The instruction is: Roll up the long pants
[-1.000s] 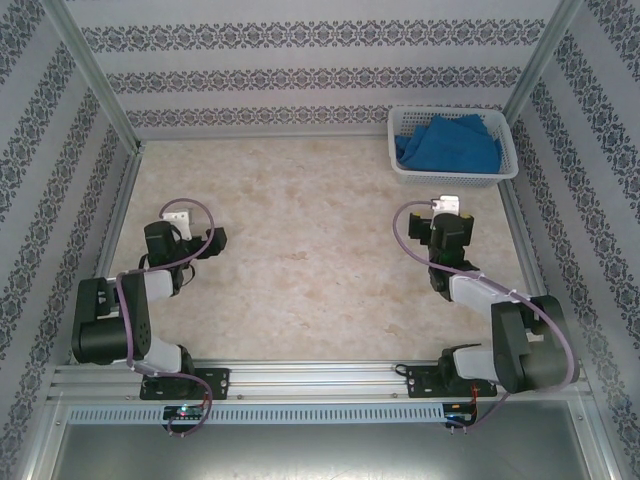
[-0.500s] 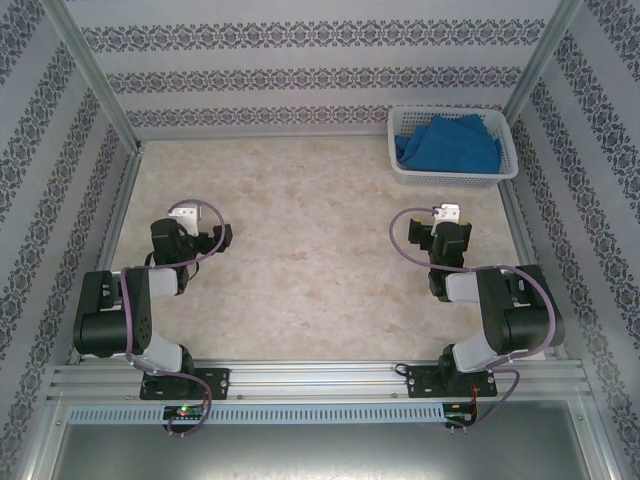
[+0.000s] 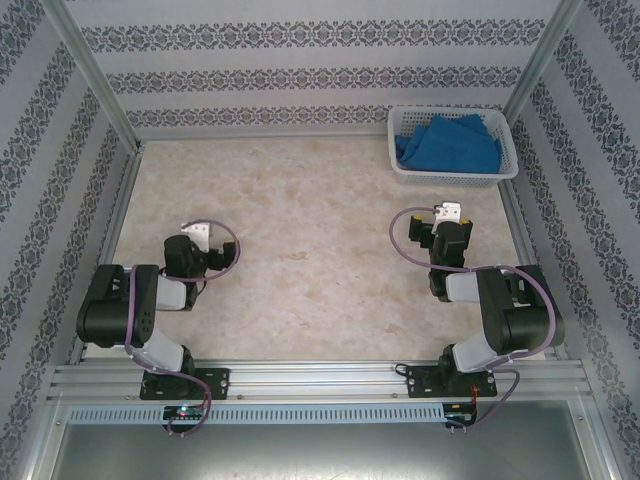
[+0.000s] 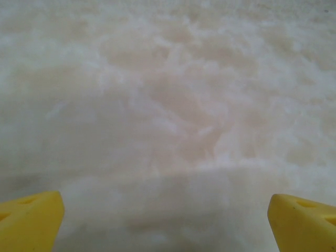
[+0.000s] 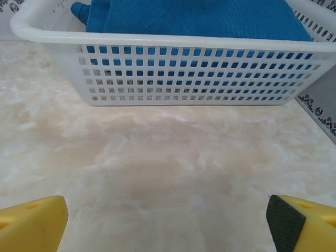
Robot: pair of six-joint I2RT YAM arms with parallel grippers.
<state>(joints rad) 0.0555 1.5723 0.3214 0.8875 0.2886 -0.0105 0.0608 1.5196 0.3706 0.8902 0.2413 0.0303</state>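
The long pants (image 3: 447,143) lie bunched as royal-blue cloth inside the white mesh basket (image 3: 452,178) at the back right of the table. In the right wrist view the pants (image 5: 199,18) rise above the basket wall (image 5: 184,73), straight ahead. My right gripper (image 3: 441,228) sits low a short way in front of the basket, open, its yellow fingertips (image 5: 31,220) wide apart with nothing between them (image 5: 165,223). My left gripper (image 3: 212,252) is at the near left, far from the pants. It hangs open over bare table (image 4: 165,220), its yellow fingertips (image 4: 302,220) at the frame corners.
The marbled beige table (image 3: 300,220) stretches between the two arms. Patterned walls and metal posts (image 3: 95,80) close it in on three sides. The basket stands close to the right wall (image 5: 320,113).
My left arm has drawn back toward its base, its gripper shifting nearer and slightly right. The right arm folded back earlier and has since held still. Both grippers stayed open.
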